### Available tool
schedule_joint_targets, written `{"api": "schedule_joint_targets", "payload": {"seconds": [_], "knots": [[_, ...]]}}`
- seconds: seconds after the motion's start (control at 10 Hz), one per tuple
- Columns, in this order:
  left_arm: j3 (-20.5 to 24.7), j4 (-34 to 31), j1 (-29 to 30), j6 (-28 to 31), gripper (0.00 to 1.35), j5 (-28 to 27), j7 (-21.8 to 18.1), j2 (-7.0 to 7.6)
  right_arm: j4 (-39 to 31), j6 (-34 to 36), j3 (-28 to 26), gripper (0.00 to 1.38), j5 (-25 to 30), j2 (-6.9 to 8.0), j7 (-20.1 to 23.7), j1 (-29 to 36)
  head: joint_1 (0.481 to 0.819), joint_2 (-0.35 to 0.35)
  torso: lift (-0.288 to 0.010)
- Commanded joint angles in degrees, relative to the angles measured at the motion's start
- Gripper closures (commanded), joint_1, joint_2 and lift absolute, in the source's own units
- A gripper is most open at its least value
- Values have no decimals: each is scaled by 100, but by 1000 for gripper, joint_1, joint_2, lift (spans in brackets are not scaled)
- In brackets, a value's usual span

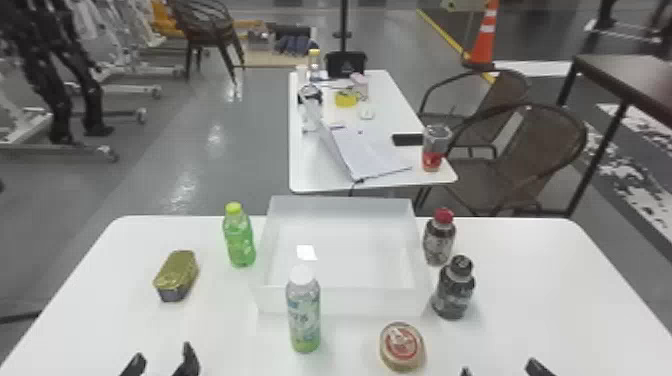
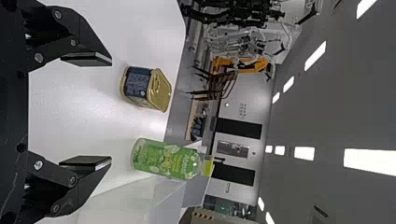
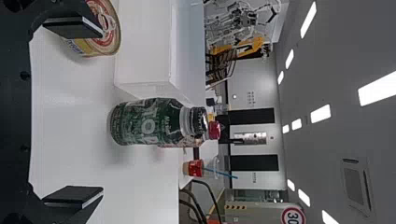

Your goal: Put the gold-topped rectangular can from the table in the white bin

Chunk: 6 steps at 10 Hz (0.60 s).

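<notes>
The gold-topped rectangular can (image 1: pixel 176 276) stands on the left part of the table, left of the green bottle. The white bin (image 1: pixel 340 301) is at the table's middle. At the bottom edge, my left gripper (image 1: pixel 162 367) is open, nearer the robot than the can and apart from it. In the left wrist view the can (image 2: pixel 145 88) lies beyond the open left gripper (image 2: pixel 111 111), with nothing between the fingers. My right gripper (image 1: pixel 500 372) waits at the bottom edge on the right; in the right wrist view the right gripper (image 3: pixel 102 114) is open and holds nothing.
A green bottle (image 1: pixel 239 237) stands between the can and the bin. A white-capped bottle (image 1: pixel 304 315) stands before the bin, with a round can (image 1: pixel 402 347) to its right. Two dark bottles, one red-capped (image 1: pixel 439 240) and one black-capped (image 1: pixel 453 290), stand right of the bin.
</notes>
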Motion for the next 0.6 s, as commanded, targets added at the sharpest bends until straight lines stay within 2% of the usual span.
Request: {"api": "schedule_joint_targets", "payload": {"seconds": [0.0,0.5], "knots": [[-27,6,17,-86,510,-74,0,-15,-9,-57,-5,113,-58,-64,-2,-34,549,0,-100],[-79,182,-123,-147,510,-268,0,-15,87,-109,-5,114,-93,-82,-2,-175,549,0,-100]]}}
